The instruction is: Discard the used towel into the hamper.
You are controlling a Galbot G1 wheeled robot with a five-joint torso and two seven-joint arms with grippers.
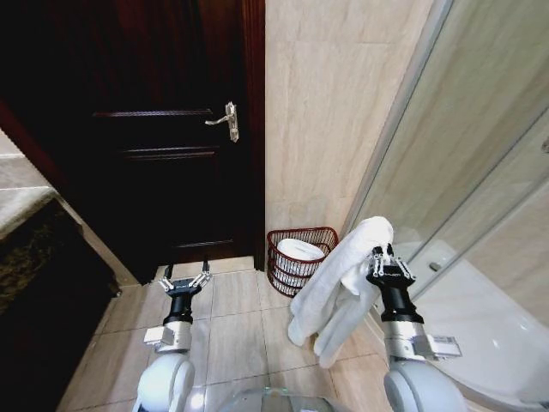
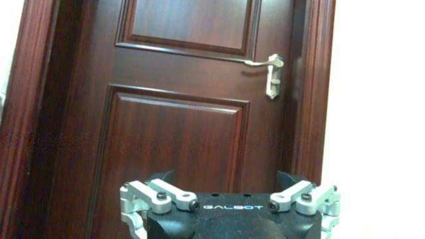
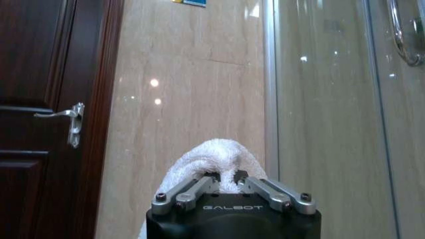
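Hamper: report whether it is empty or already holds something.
Not empty. The hamper already holds something white, rolled or folded, seen through its open top. The towel hangs outside it, clamped in the right gripper.

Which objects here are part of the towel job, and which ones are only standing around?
Part of the job:
- white towel, held in the right claw
- hamper in the corner, something white already inside

Only around:
- left claw, open, low before the door
- dark wooden door with its handle
- glass shower panel
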